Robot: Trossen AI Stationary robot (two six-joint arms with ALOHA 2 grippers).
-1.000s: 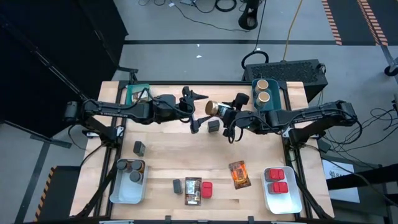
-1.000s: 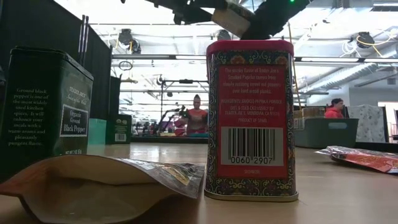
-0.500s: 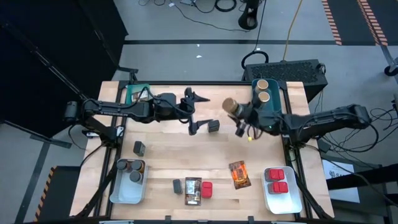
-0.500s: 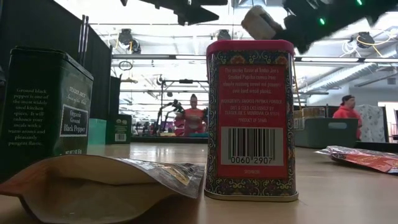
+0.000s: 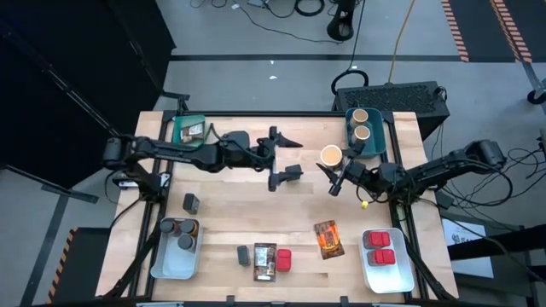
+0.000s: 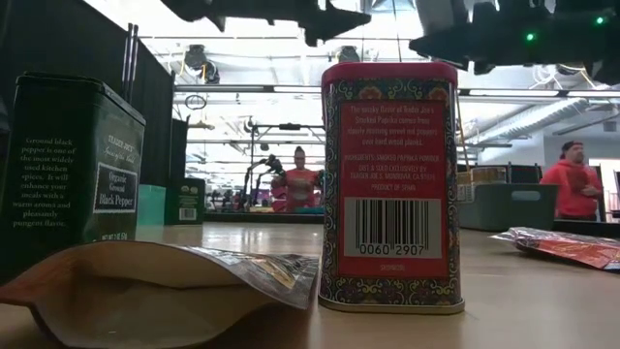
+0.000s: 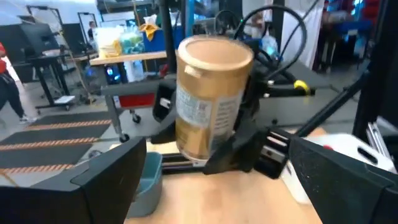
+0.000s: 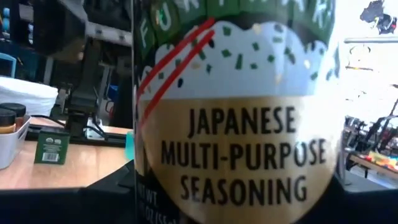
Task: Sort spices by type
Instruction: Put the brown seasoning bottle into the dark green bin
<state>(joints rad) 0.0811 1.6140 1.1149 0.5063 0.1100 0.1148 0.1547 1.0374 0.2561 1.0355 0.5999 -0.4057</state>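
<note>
The right gripper (image 5: 335, 173) clasps a tan seasoning canister (image 5: 331, 156) upright above the table (image 5: 230, 213), just beside the teal bin (image 5: 376, 146) holding two like canisters; the left gripper (image 5: 285, 158) hangs spread wide, empty, mid-table.

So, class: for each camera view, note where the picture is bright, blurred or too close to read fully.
Low view: ceiling lights glare white behind the red tin, and the packet in front is soft. Right wrist view: the seasoning jar fills the frame, its top lettering cut off. Left wrist view: the same jar looks slightly blurred, with the fingers dark at the edges.
</note>
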